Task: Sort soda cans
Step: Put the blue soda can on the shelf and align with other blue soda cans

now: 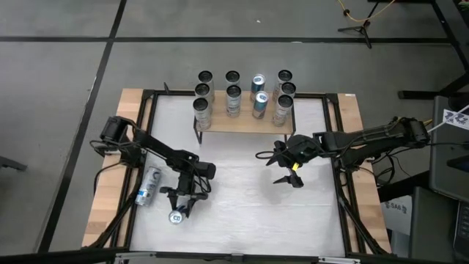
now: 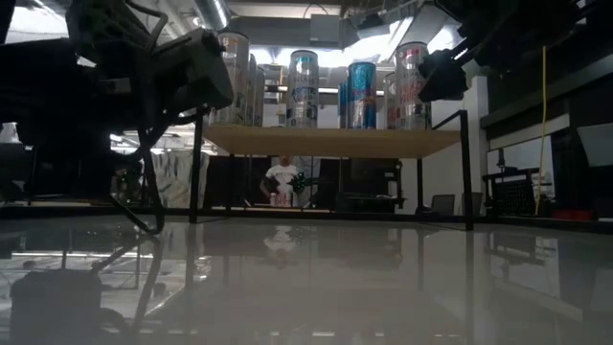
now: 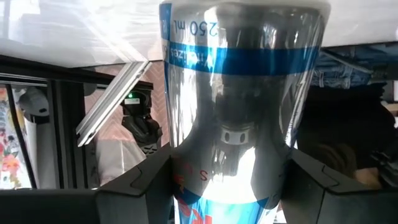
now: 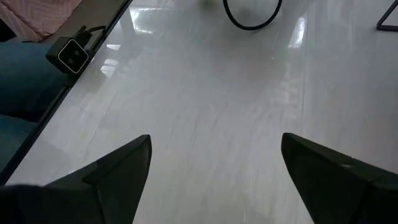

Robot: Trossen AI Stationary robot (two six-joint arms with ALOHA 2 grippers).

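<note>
Gripping a can (image 3: 239, 118) near the table's (image 1: 242, 220) front left, the left gripper (image 1: 178, 213) is being used for pickup; another can (image 1: 149, 185) is lying beside it. A release on the table is judged next. The right gripper (image 1: 287, 170) is being held open, empty, mid-table.

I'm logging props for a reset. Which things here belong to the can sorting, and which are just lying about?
Job:
- cans on the wooden shelf
- can in the left claw
- can lying at the table's left edge
- right claw, open, empty

Lying about:
- black cable
- small camera
</note>
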